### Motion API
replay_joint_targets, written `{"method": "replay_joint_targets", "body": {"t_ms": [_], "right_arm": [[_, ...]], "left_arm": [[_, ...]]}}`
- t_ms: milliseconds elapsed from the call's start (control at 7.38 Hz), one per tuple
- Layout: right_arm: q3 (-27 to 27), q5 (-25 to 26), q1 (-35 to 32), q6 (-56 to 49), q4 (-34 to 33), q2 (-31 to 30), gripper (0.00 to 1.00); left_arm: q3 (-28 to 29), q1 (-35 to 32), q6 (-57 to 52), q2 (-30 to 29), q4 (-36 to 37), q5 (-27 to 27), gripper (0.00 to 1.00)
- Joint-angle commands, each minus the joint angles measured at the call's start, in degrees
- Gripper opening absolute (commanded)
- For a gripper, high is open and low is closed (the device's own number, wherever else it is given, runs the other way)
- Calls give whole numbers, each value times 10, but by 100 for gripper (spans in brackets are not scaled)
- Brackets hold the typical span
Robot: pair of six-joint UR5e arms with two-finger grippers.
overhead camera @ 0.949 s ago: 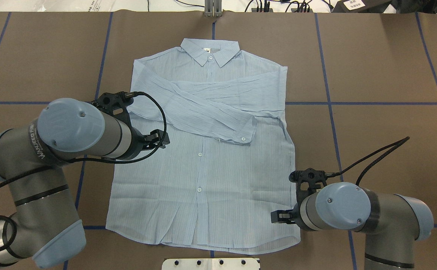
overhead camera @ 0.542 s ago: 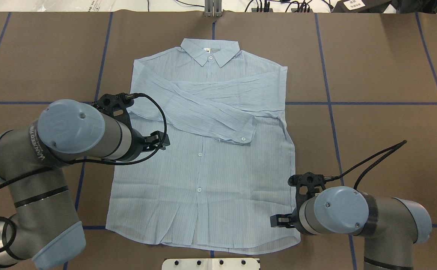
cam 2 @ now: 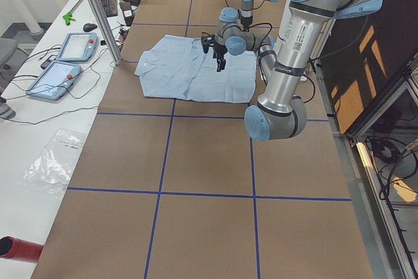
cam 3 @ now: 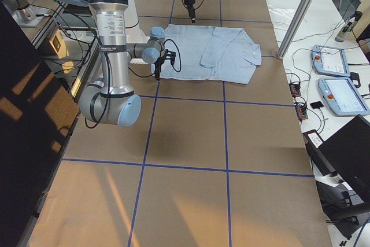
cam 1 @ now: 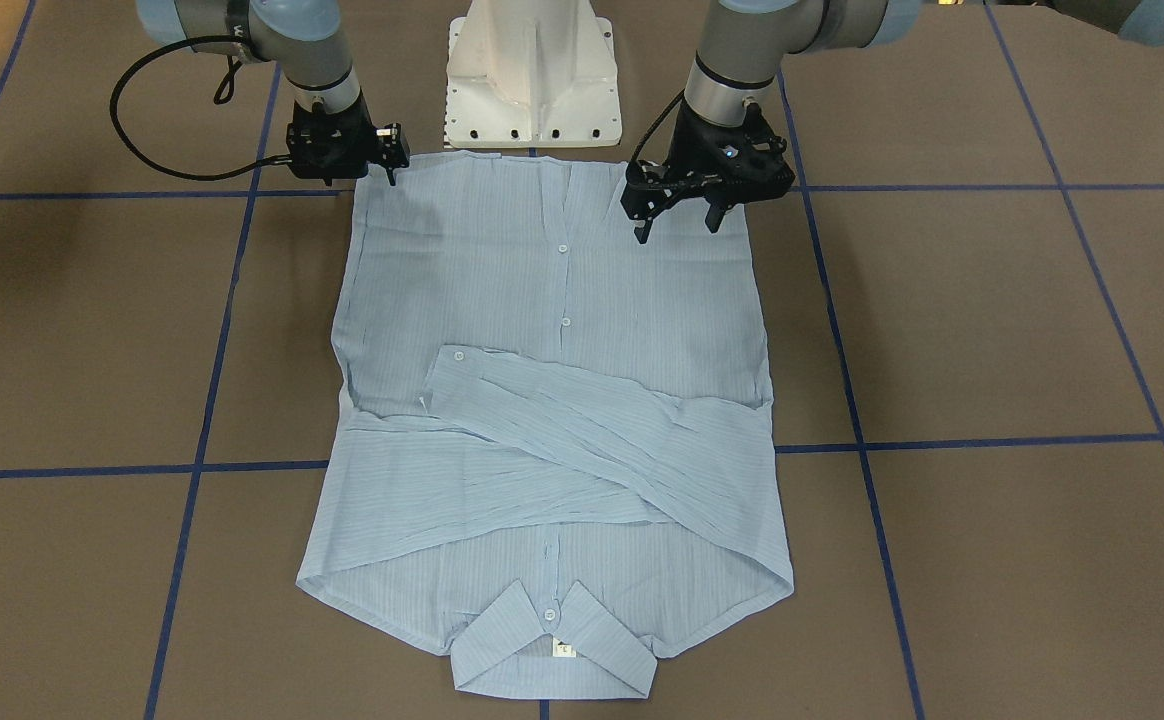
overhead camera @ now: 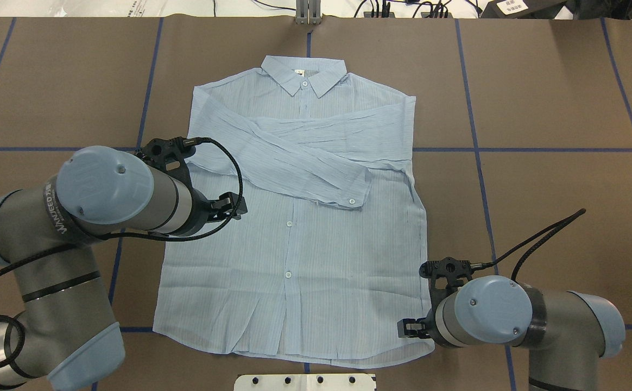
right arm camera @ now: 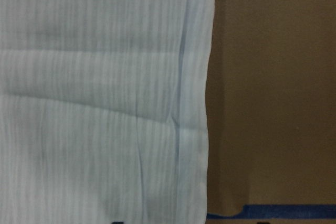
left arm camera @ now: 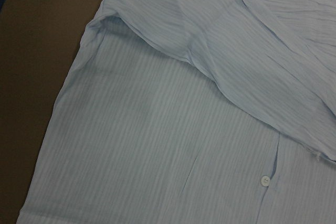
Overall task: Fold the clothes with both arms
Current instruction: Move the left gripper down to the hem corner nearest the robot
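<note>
The light blue striped shirt (overhead camera: 305, 255) lies flat and buttoned on the brown table, collar (overhead camera: 303, 73) at the far side and both sleeves folded across the chest. My left gripper (overhead camera: 234, 206) hovers above the shirt's left half, just below the folded sleeve, with its fingers spread and nothing between them; the front-facing view shows it as the left gripper (cam 1: 675, 228). My right gripper (overhead camera: 409, 328) hangs over the shirt's near right hem corner, and in the front-facing view this right gripper (cam 1: 347, 170) looks open. The right wrist view shows the shirt's side edge (right arm camera: 194, 103).
The white pedestal base (cam 1: 532, 80) stands at the hem side of the shirt. Blue tape lines (overhead camera: 555, 149) grid the brown table (overhead camera: 555, 87). A metal post (cam 3: 300, 15) and two teach pendants (cam 3: 335, 62) stand past the collar end.
My right gripper has moved a little toward the shirt's hem corner, nearer the robot. The left arm has shifted only slightly. The shirt lies as before.
</note>
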State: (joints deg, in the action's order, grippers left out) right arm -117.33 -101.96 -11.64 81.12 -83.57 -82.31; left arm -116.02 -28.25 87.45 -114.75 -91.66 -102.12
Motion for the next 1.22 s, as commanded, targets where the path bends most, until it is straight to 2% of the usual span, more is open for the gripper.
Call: {"method": "replay_joint_targets", "body": {"t_ms": [0, 678, 814, 1085], "right_arm": [[1, -10, 0, 1, -4, -1, 75], [1, -39, 0, 0, -5, -5, 66], [2, -42, 0, 0, -5, -5, 61], [2, -48, 0, 0, -5, -5, 38]], "left_arm": [[1, 0, 0, 1, 0, 0, 100], [1, 0, 0, -1, 0, 0, 100], [1, 0, 0, -1, 0, 0, 100], [1, 2, 0, -2, 0, 0, 100]]}}
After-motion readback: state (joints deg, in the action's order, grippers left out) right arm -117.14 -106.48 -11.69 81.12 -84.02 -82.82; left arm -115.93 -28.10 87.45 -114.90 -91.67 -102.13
